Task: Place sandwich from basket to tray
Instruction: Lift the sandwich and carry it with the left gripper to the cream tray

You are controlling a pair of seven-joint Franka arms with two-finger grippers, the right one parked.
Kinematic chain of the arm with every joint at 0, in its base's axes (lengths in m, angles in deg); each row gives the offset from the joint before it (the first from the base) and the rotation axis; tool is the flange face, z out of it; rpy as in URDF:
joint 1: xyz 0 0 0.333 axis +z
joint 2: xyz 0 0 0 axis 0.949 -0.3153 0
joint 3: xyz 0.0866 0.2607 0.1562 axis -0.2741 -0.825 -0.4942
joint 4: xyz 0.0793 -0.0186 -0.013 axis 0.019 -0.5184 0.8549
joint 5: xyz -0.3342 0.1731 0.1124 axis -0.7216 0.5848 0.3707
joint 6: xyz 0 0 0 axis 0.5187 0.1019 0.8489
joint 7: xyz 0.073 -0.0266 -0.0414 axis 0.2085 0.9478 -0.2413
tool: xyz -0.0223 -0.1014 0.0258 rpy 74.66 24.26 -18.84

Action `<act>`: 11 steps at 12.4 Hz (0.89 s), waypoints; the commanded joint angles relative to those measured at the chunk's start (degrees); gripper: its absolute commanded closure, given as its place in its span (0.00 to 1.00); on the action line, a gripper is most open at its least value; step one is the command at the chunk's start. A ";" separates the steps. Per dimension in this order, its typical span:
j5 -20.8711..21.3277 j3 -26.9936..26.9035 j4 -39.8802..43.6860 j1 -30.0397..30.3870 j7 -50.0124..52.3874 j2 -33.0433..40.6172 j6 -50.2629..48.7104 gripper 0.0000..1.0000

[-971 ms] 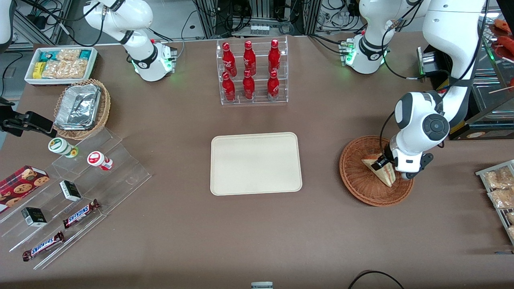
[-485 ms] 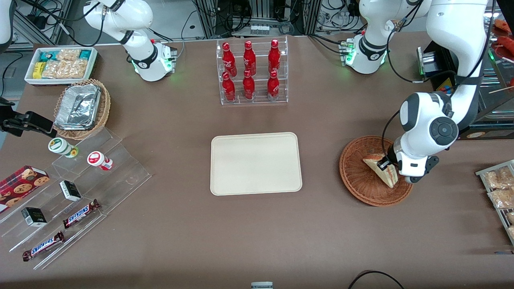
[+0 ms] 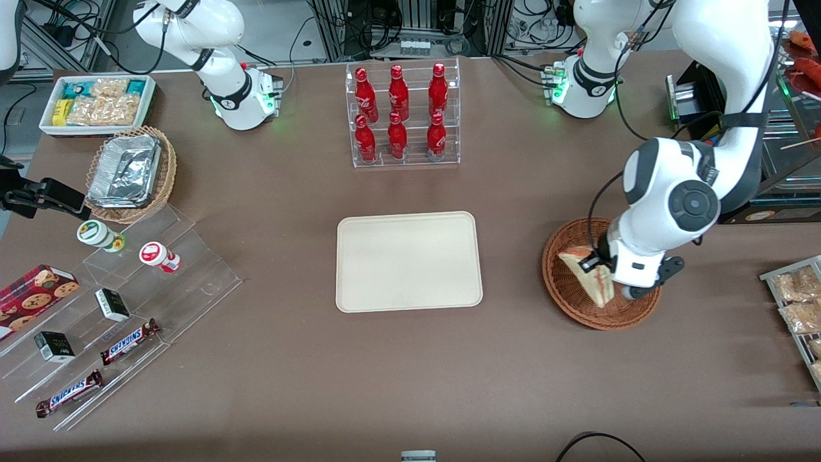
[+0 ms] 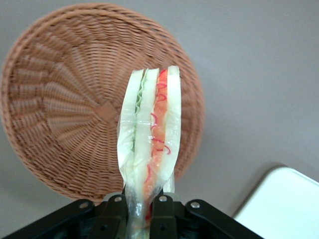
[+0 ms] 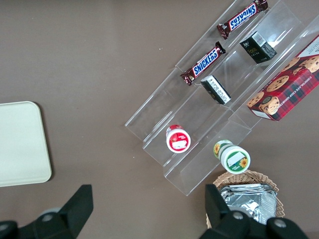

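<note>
My left gripper (image 3: 600, 263) is shut on the sandwich (image 3: 587, 277), a clear-wrapped white wedge with red and green filling, and holds it lifted above the reddish-brown wicker basket (image 3: 567, 292). In the left wrist view the sandwich (image 4: 149, 134) hangs between the closed fingers (image 4: 160, 209), gripper (image 4: 139, 211), over the empty basket (image 4: 65, 109). The cream tray (image 3: 408, 261) lies flat at the table's middle, bare; a corner of the tray (image 4: 279, 204) shows in the wrist view.
A clear rack of red bottles (image 3: 402, 115) stands farther from the front camera than the tray. Snack packets (image 3: 798, 301) lie at the working arm's end. A stepped clear display (image 3: 115, 301), tan foil basket (image 3: 131, 173) and white snack bin (image 3: 96, 102) sit toward the parked arm's end.
My gripper has lifted the sandwich off the basket's bottom and shifted it toward the tray side of the basket. The basket and tray have not moved.
</note>
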 commanded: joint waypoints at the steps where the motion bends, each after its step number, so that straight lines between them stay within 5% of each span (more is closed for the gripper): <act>1: 0.50 2.51 7.49 -3.09 -2.81 -5.07 -4.61 1.00; 11: 4.10 2.07 32.11 -25.32 5.50 -25.81 -7.27 1.00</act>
